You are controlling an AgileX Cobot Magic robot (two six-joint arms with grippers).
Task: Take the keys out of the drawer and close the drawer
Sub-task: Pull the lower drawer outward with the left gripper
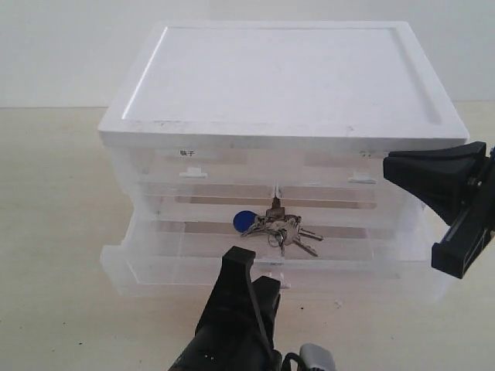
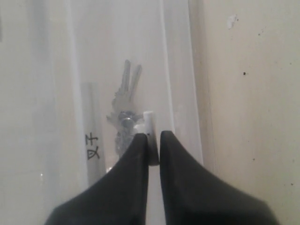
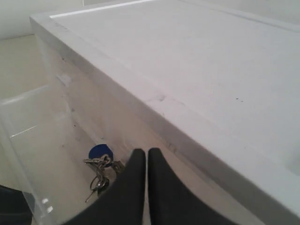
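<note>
While the left gripper [image 2: 153,137] pinches the white tab [image 2: 149,118] of the translucent plastic drawer [image 1: 155,267], silver blue-fobbed keys [image 1: 282,228] lie inside; right gripper [image 3: 146,154] closed, empty.

Plain white wall [image 1: 69,46] behind; pale beige surface [image 1: 46,201] below, faint dark specks; soft even light
</note>
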